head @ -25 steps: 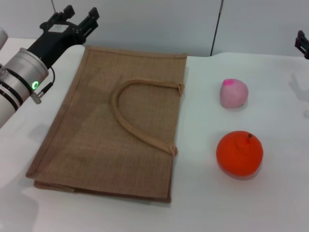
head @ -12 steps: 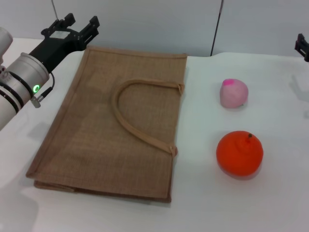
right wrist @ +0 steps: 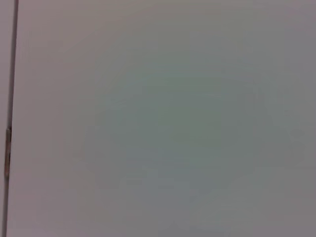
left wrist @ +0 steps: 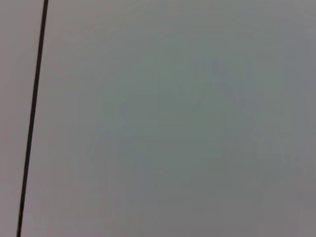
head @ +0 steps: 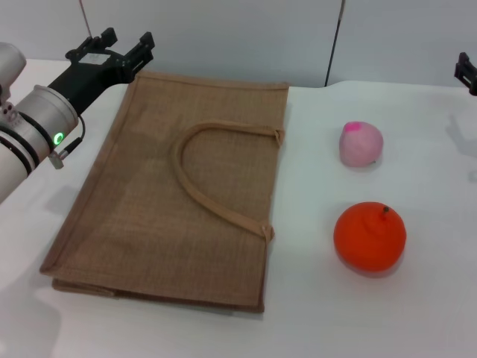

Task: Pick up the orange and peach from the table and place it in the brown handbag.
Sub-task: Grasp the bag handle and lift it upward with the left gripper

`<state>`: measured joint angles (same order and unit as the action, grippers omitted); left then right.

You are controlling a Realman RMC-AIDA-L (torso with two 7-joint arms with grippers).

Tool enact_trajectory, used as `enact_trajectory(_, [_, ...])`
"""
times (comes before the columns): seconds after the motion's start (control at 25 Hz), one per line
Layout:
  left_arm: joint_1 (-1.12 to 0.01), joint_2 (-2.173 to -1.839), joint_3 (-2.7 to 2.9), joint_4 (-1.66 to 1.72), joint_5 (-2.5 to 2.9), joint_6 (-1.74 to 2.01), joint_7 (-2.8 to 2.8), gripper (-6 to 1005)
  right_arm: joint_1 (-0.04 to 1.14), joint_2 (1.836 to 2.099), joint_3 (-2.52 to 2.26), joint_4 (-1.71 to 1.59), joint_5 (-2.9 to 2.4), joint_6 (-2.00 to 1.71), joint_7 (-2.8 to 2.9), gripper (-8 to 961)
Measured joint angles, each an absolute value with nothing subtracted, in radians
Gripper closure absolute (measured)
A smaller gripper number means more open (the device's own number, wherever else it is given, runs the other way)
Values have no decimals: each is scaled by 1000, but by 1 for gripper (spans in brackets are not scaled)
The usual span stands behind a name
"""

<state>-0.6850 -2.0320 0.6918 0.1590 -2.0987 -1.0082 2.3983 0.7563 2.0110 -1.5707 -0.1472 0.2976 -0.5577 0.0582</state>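
With the bag (head: 190,186) flat at frame centre and orange (head: 370,236) and peach (head: 361,143) at right on the surface (head: 417,313), the empty left claw (head: 119,46), prongs parted at upper left, should first lift the bag's mouth.

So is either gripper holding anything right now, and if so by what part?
Nothing is held. The left gripper is open, empty, by the brown handbag's far corner. The orange and peach lie on the table.

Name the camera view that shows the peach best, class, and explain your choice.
The head view: the peach sits whole and unobstructed on the table, beyond the orange. Both wrist views show only a plain blank surface, no peach.
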Motion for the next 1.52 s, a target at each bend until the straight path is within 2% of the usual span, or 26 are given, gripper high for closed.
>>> enact_trajectory(1.52, [-699, -2033, 692, 160, -2086, -982, 2402, 247, 756, 2011, -1571, -149, 297, -554, 58, 120])
